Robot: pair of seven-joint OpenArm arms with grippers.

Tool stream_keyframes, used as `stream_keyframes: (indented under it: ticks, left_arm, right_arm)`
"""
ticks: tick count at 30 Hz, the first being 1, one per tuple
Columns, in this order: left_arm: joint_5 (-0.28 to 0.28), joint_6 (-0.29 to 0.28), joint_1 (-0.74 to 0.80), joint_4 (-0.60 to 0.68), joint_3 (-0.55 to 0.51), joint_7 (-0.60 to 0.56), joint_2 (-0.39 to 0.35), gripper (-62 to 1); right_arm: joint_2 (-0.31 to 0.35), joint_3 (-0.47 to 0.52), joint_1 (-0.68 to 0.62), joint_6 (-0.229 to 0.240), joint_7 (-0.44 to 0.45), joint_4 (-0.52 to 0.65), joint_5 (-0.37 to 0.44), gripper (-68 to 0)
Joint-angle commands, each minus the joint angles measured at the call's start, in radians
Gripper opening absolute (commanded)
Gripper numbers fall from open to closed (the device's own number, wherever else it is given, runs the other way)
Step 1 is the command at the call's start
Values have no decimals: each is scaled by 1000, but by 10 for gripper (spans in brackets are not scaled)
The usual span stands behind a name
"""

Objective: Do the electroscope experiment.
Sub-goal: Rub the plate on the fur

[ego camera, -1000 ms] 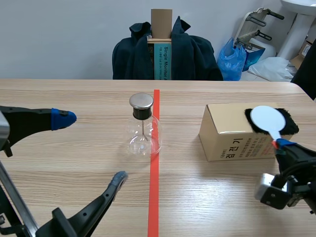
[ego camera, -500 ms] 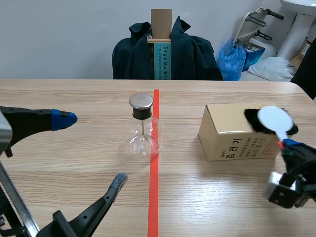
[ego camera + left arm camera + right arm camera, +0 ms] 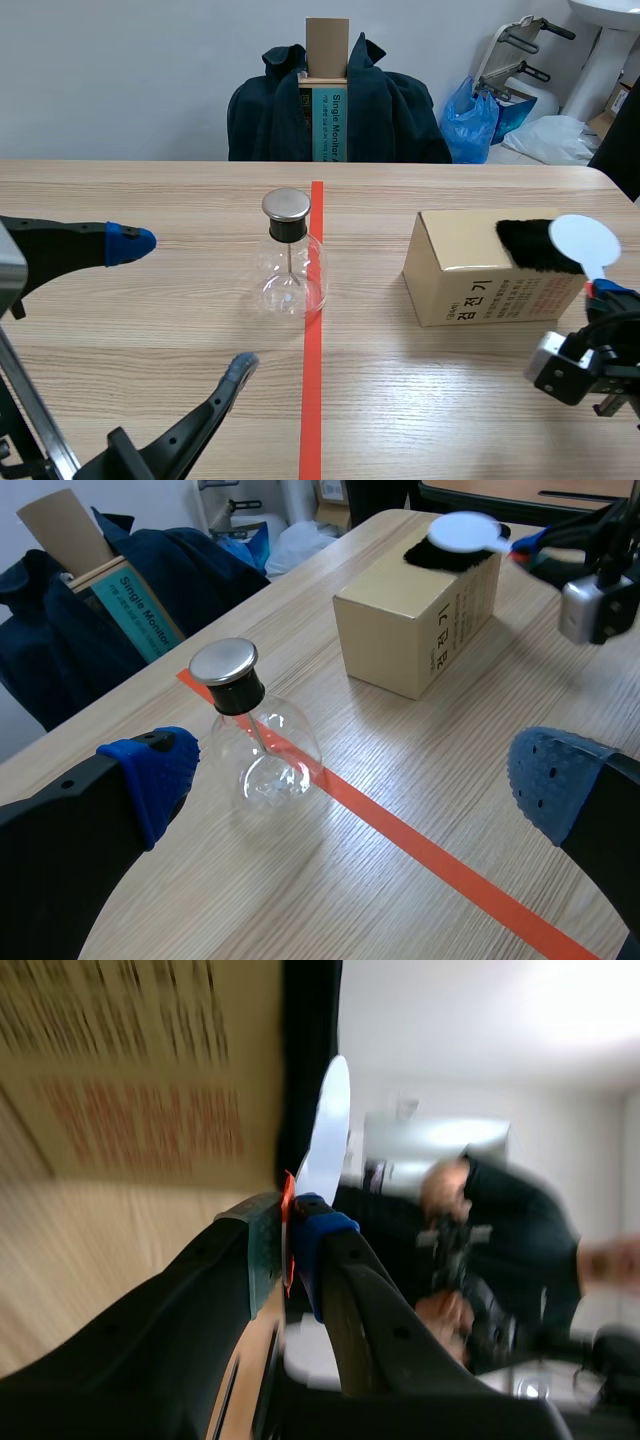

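The glass flask electroscope [image 3: 288,262] with its metal cap [image 3: 224,662] stands on the table just left of the orange-red line. A brown cardboard box [image 3: 480,268] lies to the right with a black fur patch [image 3: 532,246] on its top. My right gripper [image 3: 604,295] is shut on the red handle of a white disc paddle [image 3: 586,240], whose disc hangs over the box's right end [image 3: 327,1130]. My left gripper [image 3: 350,770] is open, facing the flask [image 3: 262,750] from the near side, its blue pad [image 3: 126,242] well left of it.
A chair draped with a dark jacket [image 3: 335,100] and holding a tall cardboard box stands behind the table. A blue plastic bag [image 3: 480,118] and white items lie at the back right. A person is blurred in the right wrist view [image 3: 500,1240].
My right gripper has carried the white disc rightward across the fur patch, from over the patch to the box's right end. The left arm has not moved.
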Motion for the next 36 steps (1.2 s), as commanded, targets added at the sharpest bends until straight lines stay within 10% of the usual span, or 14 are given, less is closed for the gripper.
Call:
stream_keyframes:
  ticks: [1,4,8,13,17,22,26,31,36]
  left_arm:
    - [-6,1,-3,5,5,-6,5,14]
    - [-6,1,-3,5,5,-4,5,14]
    - [-6,1,-3,5,5,-2,5,14]
    - [-6,1,-3,5,5,1,5,14]
    - [-6,1,-3,5,5,15,5,14]
    - [-6,1,-3,5,5,20,5,14]
    - [-6,1,-3,5,5,20,5,14]
    - [-6,1,-3,5,5,20,5,14]
    - [-6,1,-3,5,5,20,5,14]
  right_arm:
    - [38,9,3,26,134,18,-6,-667]
    - [25,6,6,20,245,22,-14,-667]
    - [16,9,2,7,-34,27,-26,-667]
    - [23,8,6,19,216,29,-29,-667]
    - [14,9,3,-2,-47,29,-29,-667]
    - [25,8,6,0,180,31,-32,-667]
    - [16,8,2,-13,-46,34,-32,-667]
    - [27,8,8,26,186,37,-32,-667]
    - [25,9,-2,51,-8,39,-32,-667]
